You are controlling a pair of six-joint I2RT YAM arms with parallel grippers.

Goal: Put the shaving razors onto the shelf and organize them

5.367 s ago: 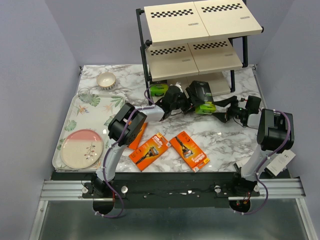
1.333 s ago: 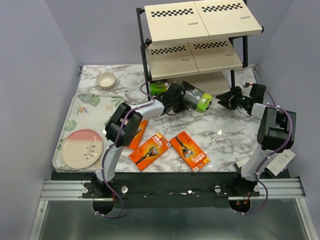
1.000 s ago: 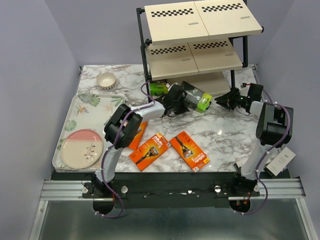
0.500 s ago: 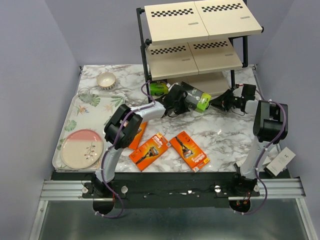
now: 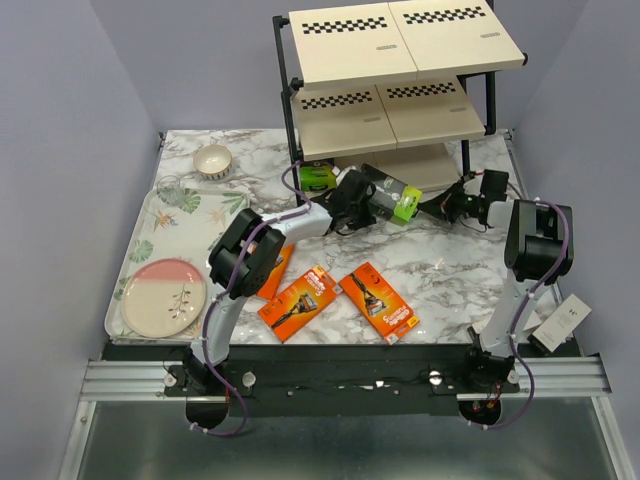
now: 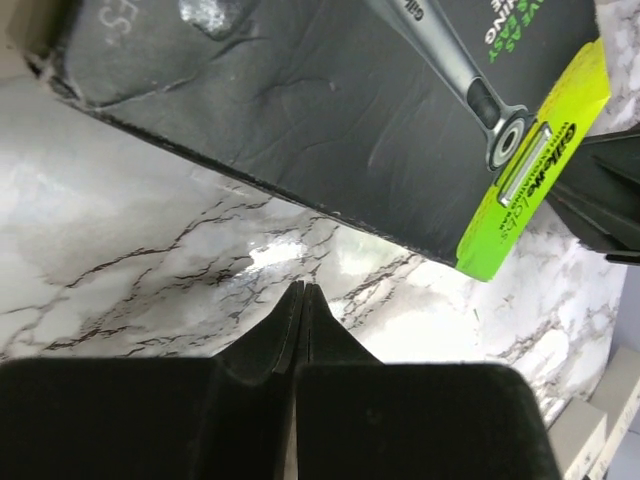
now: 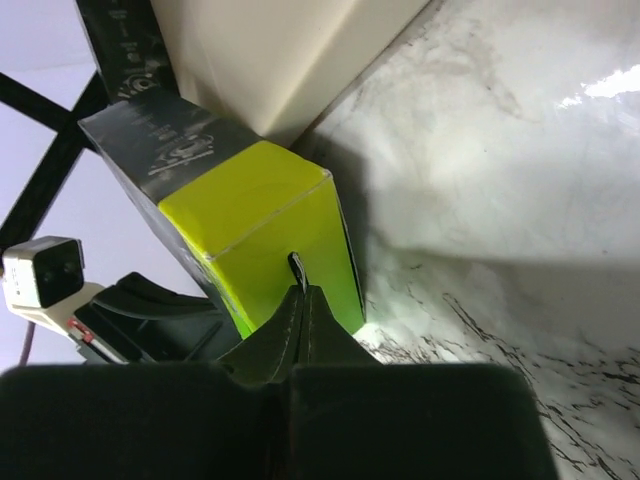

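Top external view: black razor pack (image 5: 388,192) sits at the foot of the shelf (image 5: 400,110), between both grippers.
Left gripper (image 6: 300,300) is pinched closed on nothing; right gripper (image 7: 300,285), also closed, seemingly touches the pack's lime end (image 7: 265,230).

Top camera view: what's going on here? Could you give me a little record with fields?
shelf: three tiers, far side of table
black-and-lime pack: in front of the bottom tier, between both grippers
left gripper: shut, beside that pack
right gripper: shut, tip at its lime end
orange packs: three, lying flat near the front
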